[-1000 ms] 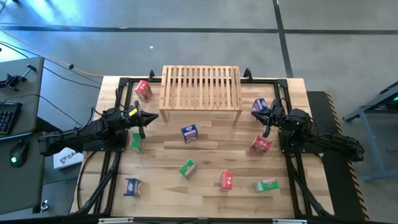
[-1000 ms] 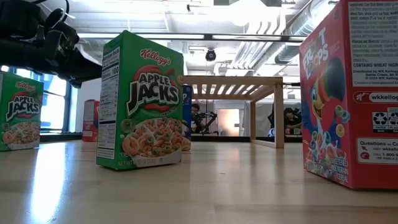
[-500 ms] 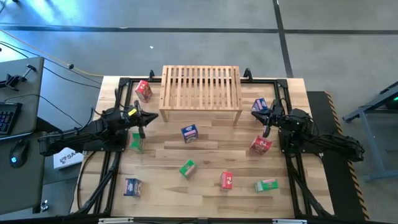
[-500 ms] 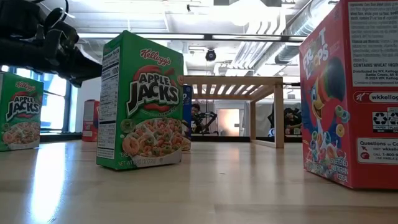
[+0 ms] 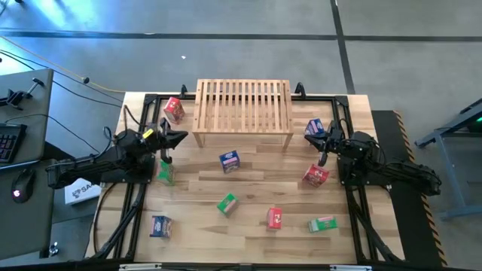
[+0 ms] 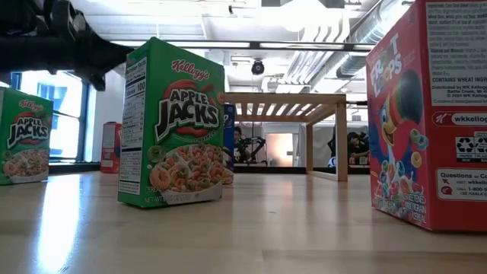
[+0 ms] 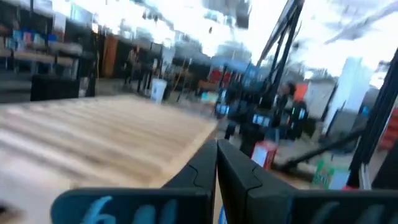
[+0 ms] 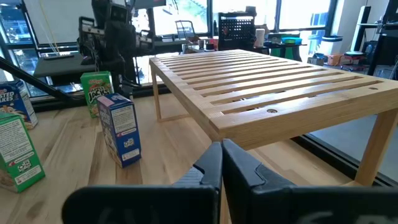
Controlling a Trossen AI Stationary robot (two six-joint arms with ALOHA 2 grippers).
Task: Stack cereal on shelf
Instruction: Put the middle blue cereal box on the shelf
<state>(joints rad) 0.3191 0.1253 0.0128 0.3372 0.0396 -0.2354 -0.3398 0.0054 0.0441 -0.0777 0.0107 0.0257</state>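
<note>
The cereal boxes stand scattered on the table, apart from the light wooden shelf (image 5: 243, 113) at the far edge. A red box (image 5: 174, 109), a green one (image 5: 166, 172) and a blue one (image 5: 160, 226) are on the left. A blue (image 5: 230, 161), a green (image 5: 227, 203) and a red box (image 5: 274, 218) are in the middle. A blue (image 5: 314, 127), a red (image 5: 315, 175) and a green box (image 5: 321, 223) are on the right. My left gripper (image 5: 178, 135) is shut and raised between the red box and the shelf's left leg. My right gripper (image 5: 321, 147) is shut between the blue and red boxes on the right.
The shelf top (image 8: 273, 84) carries nothing. In the low view a green box (image 6: 175, 125) and a red box (image 6: 430, 114) stand close to the near edge. A desk with a keyboard (image 5: 11, 143) stands left of the table. Bare wood lies in front of the shelf.
My left gripper has risen, staying shut. My right arm and the boxes have kept still.
</note>
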